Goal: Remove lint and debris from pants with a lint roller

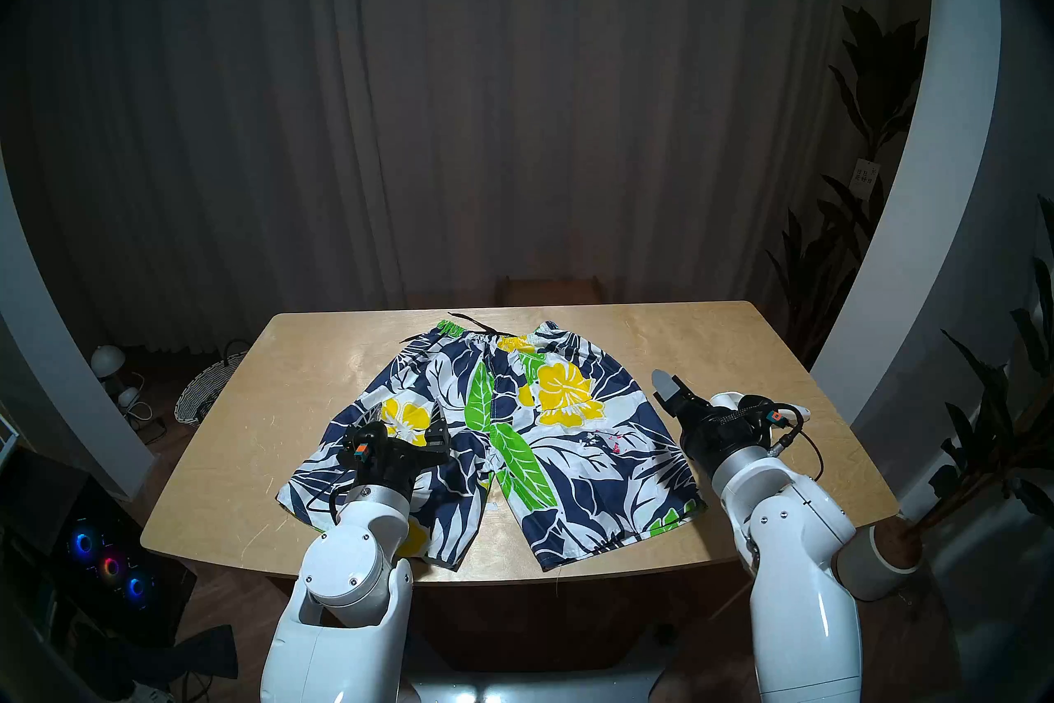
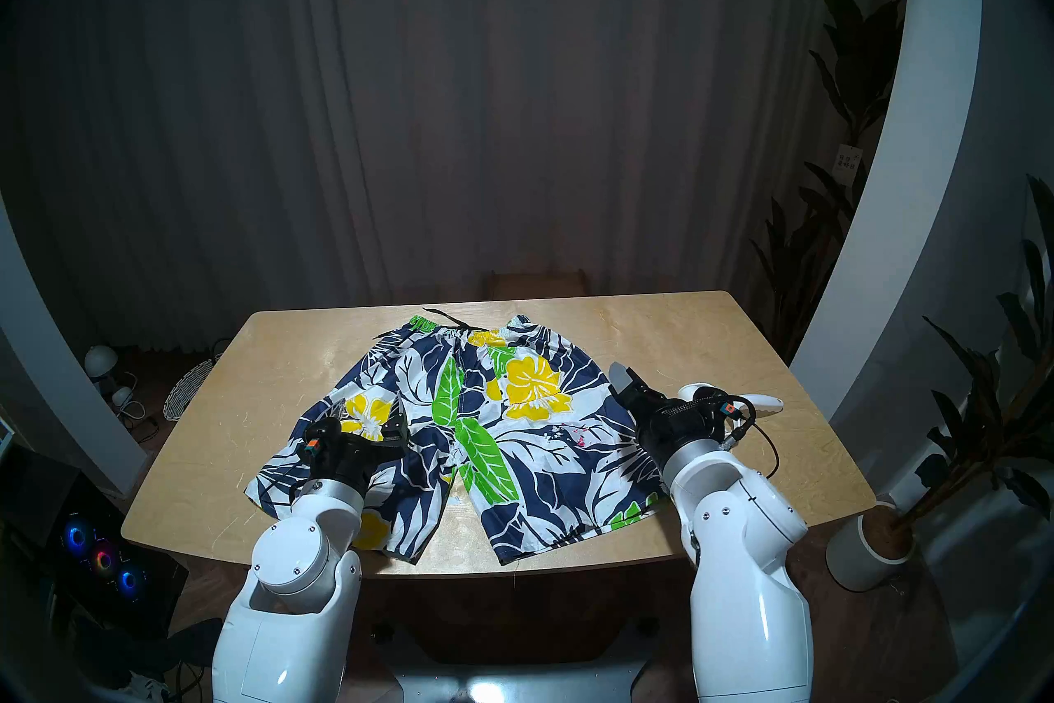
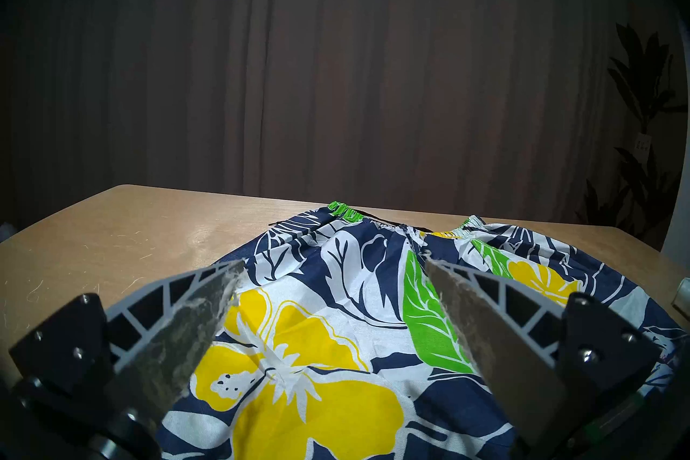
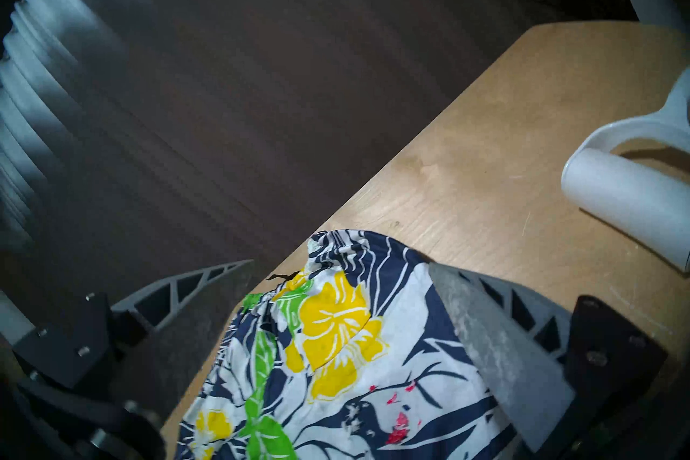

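The shorts (image 1: 513, 433) lie flat on the wooden table (image 1: 713, 342), waistband at the far side; they also show in the other head view (image 2: 473, 428). Pink-red and white lint specks (image 1: 610, 439) sit on the right leg, clearer in the right wrist view (image 4: 399, 425). The white lint roller (image 2: 698, 391) lies on the table right of the shorts, drum toward them (image 4: 627, 201). My right gripper (image 1: 667, 388) is open and empty, turned on its side over the shorts' right edge, beside the roller. My left gripper (image 1: 405, 422) is open and empty over the left leg's yellow flower (image 3: 298, 373).
A potted plant (image 1: 878, 559) stands on the floor by the table's right front corner. A woven basket (image 1: 199, 394) and a lit computer case (image 1: 108, 565) are on the floor at the left. A chair (image 1: 547, 285) stands behind the table.
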Robot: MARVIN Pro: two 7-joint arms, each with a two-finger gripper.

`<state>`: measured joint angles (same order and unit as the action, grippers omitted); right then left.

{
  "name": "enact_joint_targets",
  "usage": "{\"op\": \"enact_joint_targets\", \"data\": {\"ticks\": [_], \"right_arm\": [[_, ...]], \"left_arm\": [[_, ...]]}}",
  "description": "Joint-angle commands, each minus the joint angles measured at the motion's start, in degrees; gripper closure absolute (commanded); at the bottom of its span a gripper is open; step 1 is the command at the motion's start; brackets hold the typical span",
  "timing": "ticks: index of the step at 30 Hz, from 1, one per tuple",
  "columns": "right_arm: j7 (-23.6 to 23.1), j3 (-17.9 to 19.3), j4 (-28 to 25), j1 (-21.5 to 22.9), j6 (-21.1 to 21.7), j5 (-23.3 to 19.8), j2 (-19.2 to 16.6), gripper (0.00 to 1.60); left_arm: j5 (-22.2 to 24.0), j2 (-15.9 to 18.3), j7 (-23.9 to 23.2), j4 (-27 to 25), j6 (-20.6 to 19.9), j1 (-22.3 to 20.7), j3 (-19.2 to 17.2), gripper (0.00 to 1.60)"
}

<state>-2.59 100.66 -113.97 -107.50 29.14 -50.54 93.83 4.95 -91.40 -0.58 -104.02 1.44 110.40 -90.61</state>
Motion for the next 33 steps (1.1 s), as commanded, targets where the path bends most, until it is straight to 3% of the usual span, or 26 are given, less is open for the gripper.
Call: {"op": "enact_joint_targets", "data": {"ticks": [1,14,21,33], "right_arm": [[2.6,4.8,-1.6,1.2,3.3,-12.3,1.2,0.00],[9.7,17.2,-1.2,1.7,3.7,-31.4,1.8,0.00],[14.6,23.6,1.7,3.6,3.8,-41.5,1.7,0.00],[27.4,29.6,7.3,10.5,5.4,-57.9,-0.3,0.00]], "left_arm": [[0.3,-0.2,-0.1,-1.0,0.0,-0.4,0.1,0.00],[4.1,-1.4,0.1,-1.9,1.1,-1.6,-1.7,0.00],[6.2,-1.5,-0.3,-1.8,1.0,-2.5,-2.2,0.00],[9.4,-1.0,-0.5,-1.2,0.3,-4.0,-0.4,0.00]]}}
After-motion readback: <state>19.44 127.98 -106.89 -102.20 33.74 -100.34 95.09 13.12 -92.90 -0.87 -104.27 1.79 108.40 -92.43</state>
